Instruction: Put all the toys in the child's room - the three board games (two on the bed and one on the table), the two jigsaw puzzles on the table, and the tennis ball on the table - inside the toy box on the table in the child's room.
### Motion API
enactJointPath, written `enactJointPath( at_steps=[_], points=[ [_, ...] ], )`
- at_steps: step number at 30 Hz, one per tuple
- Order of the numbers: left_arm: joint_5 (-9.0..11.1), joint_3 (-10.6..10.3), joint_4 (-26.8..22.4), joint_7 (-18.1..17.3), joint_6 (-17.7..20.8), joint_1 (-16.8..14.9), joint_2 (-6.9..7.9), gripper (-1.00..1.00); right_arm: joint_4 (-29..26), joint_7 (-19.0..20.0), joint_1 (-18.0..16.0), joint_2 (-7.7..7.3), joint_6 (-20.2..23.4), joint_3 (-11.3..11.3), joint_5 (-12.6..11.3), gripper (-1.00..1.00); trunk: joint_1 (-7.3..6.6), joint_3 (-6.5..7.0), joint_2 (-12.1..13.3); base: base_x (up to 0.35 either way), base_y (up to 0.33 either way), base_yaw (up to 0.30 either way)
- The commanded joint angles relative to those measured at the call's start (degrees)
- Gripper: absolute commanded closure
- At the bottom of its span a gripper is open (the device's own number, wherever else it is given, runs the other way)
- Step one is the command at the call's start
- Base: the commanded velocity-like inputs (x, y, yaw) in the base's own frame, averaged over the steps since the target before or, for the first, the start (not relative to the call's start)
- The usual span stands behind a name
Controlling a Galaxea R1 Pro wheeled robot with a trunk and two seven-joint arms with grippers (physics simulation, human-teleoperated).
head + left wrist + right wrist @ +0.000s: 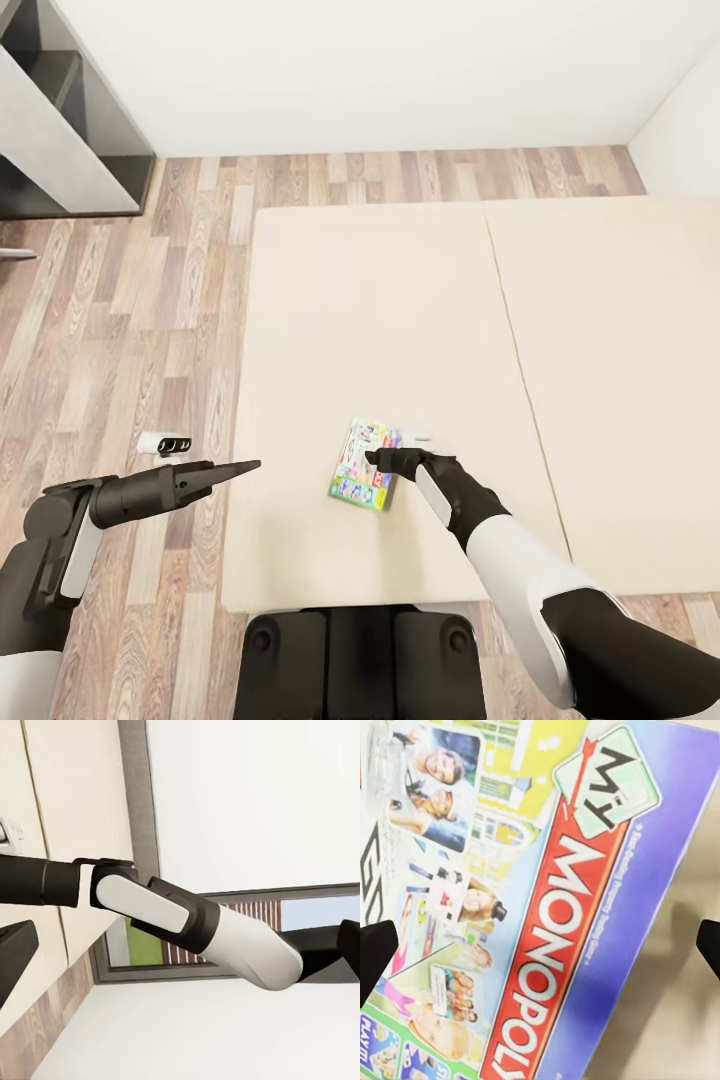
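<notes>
Right gripper [398, 448] reached toward 11 o'clock, jaws spread wide. Left gripper [235, 468] extended toward 3 o'clock, fingers spread wide.

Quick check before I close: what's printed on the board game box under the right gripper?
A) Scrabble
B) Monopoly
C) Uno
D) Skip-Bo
B: the right wrist view shows a red band with white MONOPOLY lettering across the board game, which lies flat on the bed beneath the open right gripper.
</notes>
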Motion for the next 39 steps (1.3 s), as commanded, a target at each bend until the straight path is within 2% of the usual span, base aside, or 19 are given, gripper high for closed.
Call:
enactJointPath(
  at_steps=[1, 11, 27, 34, 39],
  points=[
    [0.0, 0.0, 0.0, -0.2, 0.6, 0.0, 0.02, -1.0, -0.1, -0.1, 0.0, 0.0, 0.3, 0.1, -0.4, -1.0, 0.03, -0.13, -0.1, 0.0, 0.0, 0.0],
    [0.0, 0.0, 0.0, -0.2, 0.6, 0.0, 0.06, -1.0, -0.1, 0.1, 0.0, 0.0, 0.1, 0.2, -0.4, -1.0, 0.03, -0.75, -0.1, 0.0, 0.0, 0.0],
    [0.0, 0.0, 0.0, -0.2, 0.6, 0.0, 0.06, -1.0, -0.4, 0.8, 0.0, 0.0, -0.2, 0.4, -0.4, -1.0, 0.03, -0.82, -0.1, 0.0, 0.0, 0.0],
    [0.0, 0.0, 0.0, -0.2, 0.6, 0.0, 0.06, -1.0, -1.3, 0.9, 0.0, 0.0, -0.1, 3.5, -0.5, -1.0, 0.03, -0.82, -0.1, 0.0, 0.0, 0.0],
    [0.0, 0.0, 0.0, -0.2, 0.6, 0.0, 0.06, -1.0, -1.4, 0.9, 0.0, 0.0, -0.1, 4.3, -0.5, -1.0, 0.03, -0.82, -0.1, 0.0, 0.0, 0.0]
  ],
)
